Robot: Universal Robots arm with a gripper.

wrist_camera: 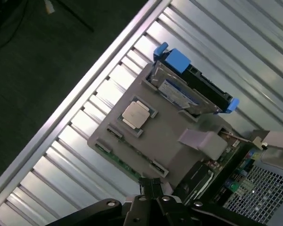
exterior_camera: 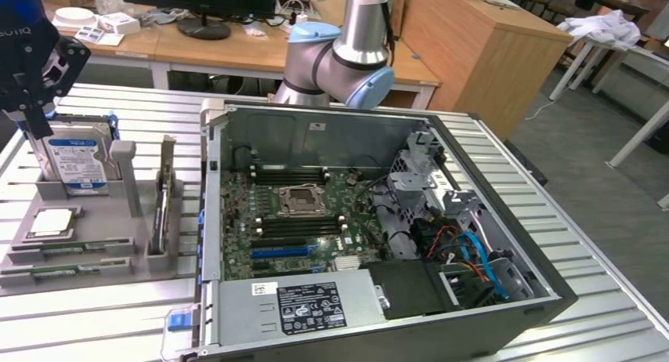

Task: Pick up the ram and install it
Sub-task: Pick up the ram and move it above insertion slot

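Now, your claw [exterior_camera: 40,129] hangs closed and empty over the gray tray [exterior_camera: 105,221]; the ram [exterior_camera: 75,247] stands on edge below it, lengthwise along the tray's edge.

Long, thin green ram [exterior_camera: 65,271] [wrist_camera: 117,161], lengthwise in an edge slot of the gray tray [exterior_camera: 99,213].

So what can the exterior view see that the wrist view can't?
Exterior view: the square metal processor socket inside the open computer case and the silver robot arm. Wrist view: the dark floor past the metal table's edge. Both: the grey plastic holder with its blue-bracketed hard drive, square silver processor chip, thin green ram stick, and the black end effector.
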